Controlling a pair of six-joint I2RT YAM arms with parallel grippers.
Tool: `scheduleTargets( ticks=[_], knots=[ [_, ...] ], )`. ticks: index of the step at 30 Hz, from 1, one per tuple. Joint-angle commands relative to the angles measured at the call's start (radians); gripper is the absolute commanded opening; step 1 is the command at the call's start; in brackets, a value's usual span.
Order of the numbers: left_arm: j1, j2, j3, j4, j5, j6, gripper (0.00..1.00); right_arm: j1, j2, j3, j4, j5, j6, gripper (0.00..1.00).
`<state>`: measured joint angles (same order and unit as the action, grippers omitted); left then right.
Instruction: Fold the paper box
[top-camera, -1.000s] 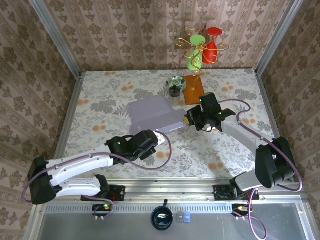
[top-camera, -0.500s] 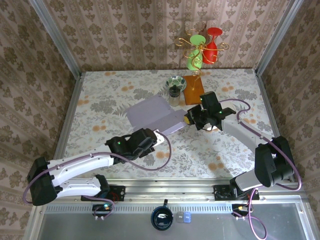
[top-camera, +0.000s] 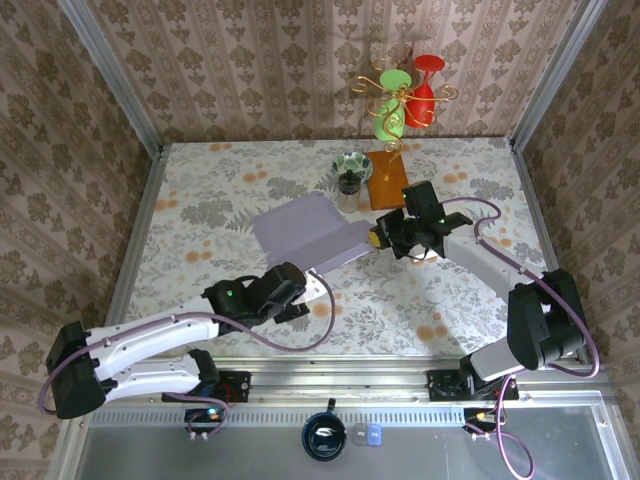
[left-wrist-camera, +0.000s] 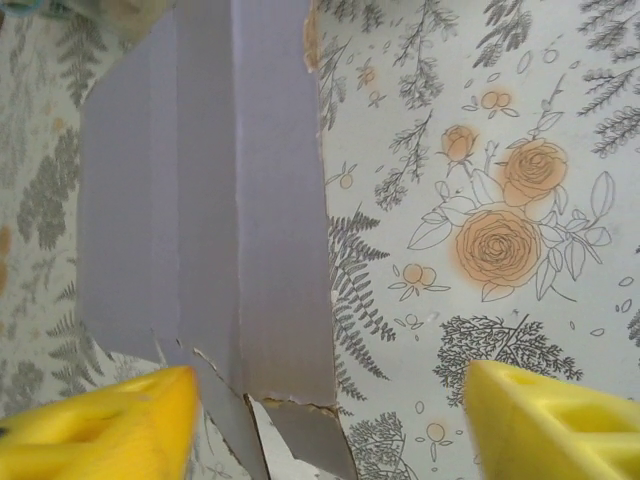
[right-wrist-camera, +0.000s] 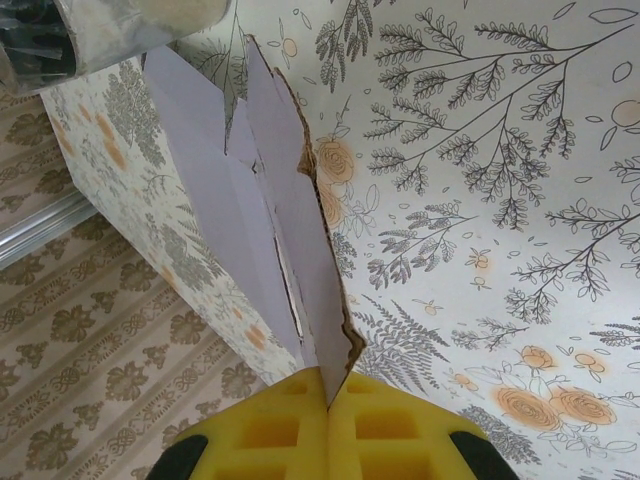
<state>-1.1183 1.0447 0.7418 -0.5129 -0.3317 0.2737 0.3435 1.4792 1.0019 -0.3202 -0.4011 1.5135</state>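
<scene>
Two long white tubes with black joints are seen: the left arm (top-camera: 150, 335) and the right arm (top-camera: 480, 262). A thin purple cable (top-camera: 328, 312) is looped along each. A small green light (top-camera: 228, 293) is lit near each wrist. The finger pads (left-wrist-camera: 100, 430) are made of bright yellow plastic.

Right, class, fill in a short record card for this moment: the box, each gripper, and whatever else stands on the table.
paper box: lavender, flattened, creases visible, unfolded
surface: floral table
right gripper: shut on the box's right edge
left gripper: open, at the box's near edge, fingers clear of it
behind the box: glass cup; brown-based stand with coloured goblets
folding: not yet done
</scene>
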Motion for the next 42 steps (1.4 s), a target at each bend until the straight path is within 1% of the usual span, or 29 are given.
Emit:
scheduleTargets(
  ticks=[1, 5, 7, 9, 11, 13, 15, 17, 18, 19, 21, 22, 23, 26, 29, 32, 34, 35, 38, 40, 42],
  knots=[
    [0.004, -0.020, -0.030, 0.025, 0.013, -0.004, 0.81, -0.005, 0.016, 0.036, -0.023, -0.030, -0.016, 0.00],
    [0.056, 0.032, -0.019, 0.034, -0.057, -0.025, 0.79, -0.006, 0.010, 0.040, -0.033, -0.037, -0.018, 0.00],
    [0.075, 0.050, -0.009, 0.045, -0.075, -0.031, 0.77, -0.007, 0.006, 0.037, -0.037, -0.038, -0.019, 0.00],
    [0.078, 0.063, -0.006, 0.063, -0.105, -0.023, 0.73, -0.007, 0.006, 0.032, -0.035, -0.039, -0.019, 0.00],
    [0.077, 0.073, -0.007, 0.075, -0.105, -0.011, 0.68, -0.007, 0.005, 0.024, -0.030, -0.042, -0.014, 0.00],
    [0.078, 0.083, -0.005, 0.082, -0.079, 0.005, 0.58, -0.008, 0.004, 0.021, -0.024, -0.044, -0.009, 0.00],
    [0.078, 0.095, 0.004, 0.079, -0.066, 0.014, 0.40, -0.007, 0.004, 0.023, -0.024, -0.044, -0.008, 0.00],
    [0.077, 0.100, 0.016, 0.072, -0.066, 0.020, 0.25, -0.006, 0.004, 0.027, -0.026, -0.045, -0.008, 0.00],
    [0.076, 0.100, 0.020, 0.069, -0.063, 0.022, 0.19, -0.007, 0.003, 0.027, -0.027, -0.044, -0.007, 0.00],
    [0.077, 0.100, 0.024, 0.067, -0.060, 0.024, 0.14, -0.008, 0.003, 0.029, -0.027, -0.045, -0.006, 0.00],
    [0.074, 0.101, 0.035, 0.052, -0.047, 0.028, 0.01, -0.006, 0.004, 0.033, -0.027, -0.044, -0.001, 0.00],
    [0.072, 0.103, 0.041, 0.042, -0.043, 0.028, 0.00, -0.007, 0.002, 0.033, -0.026, -0.044, -0.002, 0.00],
    [0.069, 0.104, 0.049, 0.029, -0.044, 0.024, 0.00, -0.007, -0.001, 0.037, -0.028, -0.043, -0.002, 0.04],
    [0.060, 0.100, 0.064, -0.003, -0.040, 0.013, 0.00, -0.010, -0.045, 0.040, -0.028, 0.004, -0.017, 0.26],
    [0.048, 0.096, 0.078, -0.030, -0.056, -0.015, 0.00, -0.004, -0.148, 0.060, -0.093, 0.125, -0.083, 0.42],
    [0.044, 0.106, 0.109, -0.058, -0.061, -0.069, 0.00, 0.015, -0.244, 0.066, -0.195, 0.231, -0.120, 0.47],
    [0.043, 0.120, 0.141, -0.085, -0.056, -0.101, 0.00, 0.056, -0.303, 0.055, -0.251, 0.296, -0.101, 0.49],
    [0.043, 0.131, 0.160, -0.102, -0.053, -0.115, 0.00, 0.081, -0.324, 0.052, -0.267, 0.317, -0.079, 0.49],
    [0.043, 0.170, 0.222, -0.163, -0.054, -0.161, 0.00, 0.199, -0.356, 0.058, -0.299, 0.409, 0.025, 0.50],
    [0.043, 0.197, 0.259, -0.194, -0.029, -0.181, 0.00, 0.280, -0.346, 0.053, -0.261, 0.452, 0.115, 0.51],
    [0.043, 0.221, 0.290, -0.220, -0.005, -0.195, 0.00, 0.333, -0.310, 0.065, -0.226, 0.468, 0.181, 0.51]
  ],
)
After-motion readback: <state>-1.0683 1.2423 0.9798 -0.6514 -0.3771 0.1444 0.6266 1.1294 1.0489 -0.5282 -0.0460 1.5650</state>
